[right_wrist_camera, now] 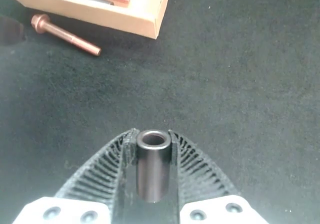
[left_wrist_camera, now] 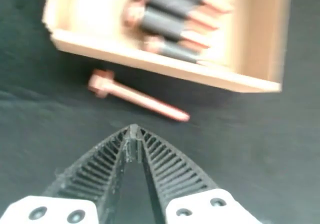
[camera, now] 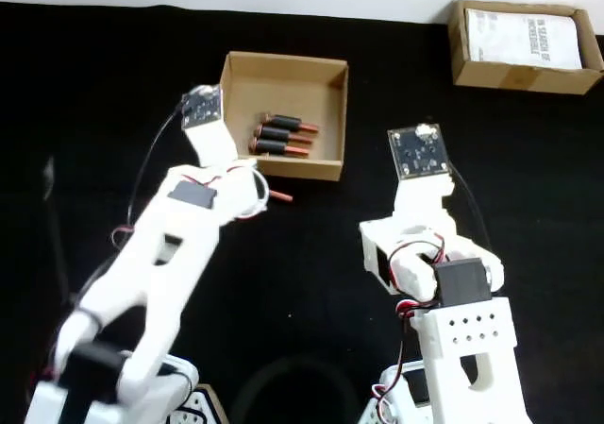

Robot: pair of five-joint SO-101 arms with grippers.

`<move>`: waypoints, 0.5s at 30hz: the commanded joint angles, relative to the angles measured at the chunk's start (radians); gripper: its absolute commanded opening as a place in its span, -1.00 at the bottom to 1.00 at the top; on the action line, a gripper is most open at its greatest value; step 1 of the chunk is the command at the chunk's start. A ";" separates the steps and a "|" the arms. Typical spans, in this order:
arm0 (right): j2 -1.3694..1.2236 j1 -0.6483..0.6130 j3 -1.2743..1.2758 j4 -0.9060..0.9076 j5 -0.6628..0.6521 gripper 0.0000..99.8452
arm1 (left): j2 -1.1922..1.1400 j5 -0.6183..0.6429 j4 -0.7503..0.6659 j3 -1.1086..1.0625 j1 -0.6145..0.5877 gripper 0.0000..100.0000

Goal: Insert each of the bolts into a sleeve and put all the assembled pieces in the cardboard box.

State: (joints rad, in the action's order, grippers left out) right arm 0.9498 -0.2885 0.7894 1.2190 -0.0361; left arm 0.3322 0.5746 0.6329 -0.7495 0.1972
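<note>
Bolt, copper-coloured and loose, lies flat on the black table. It is at 6 o'clock of the cardboard box, near its front wall but apart from it, with the shank tip toward 3 o'clock. Inside the box, four assembled pieces lie side by side in the 6 o'clock half of the floor, their copper ends also toward 3 o'clock.

At 6 o'clock of the loose bolt, the left gripper hangs over the table, its pincer pressed tip to tip with nothing in it. The left arm slants up from 7 o'clock toward the box.

The right gripper has its pincer clamped narrow on a dark sleeve, the open bore facing out past the fingertips. The right arm stands at 4 o'clock of the box, well apart from it.

A second cardboard box holding a printed sheet sits at 2 o'clock on the table.
</note>
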 commanded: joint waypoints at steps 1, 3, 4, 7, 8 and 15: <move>0.008 0.001 -0.004 -0.033 0.008 -0.99 | 0.166 0.084 0.066 0.012 0.081 -0.75; 0.008 -0.013 -0.004 -0.031 0.008 -0.99 | 0.182 0.123 0.089 0.008 0.113 -0.49; 0.008 -0.019 -0.004 -0.031 0.008 -0.99 | 0.176 0.144 0.097 0.007 0.116 -0.39; 0.008 -0.025 -0.004 -0.031 0.008 -0.99 | 0.127 0.189 0.097 0.007 0.087 -0.39; 0.008 -0.025 -0.004 -0.030 0.008 -0.99 | 0.105 0.198 0.097 0.007 0.070 -0.43; 0.008 -0.027 -0.004 -0.030 0.008 -0.99 | -0.093 0.219 0.098 0.050 0.015 -0.59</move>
State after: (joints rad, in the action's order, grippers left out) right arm 0.9498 -0.3038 0.7894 1.2037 -0.0361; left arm 0.2877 0.7864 0.7265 -0.7495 0.2263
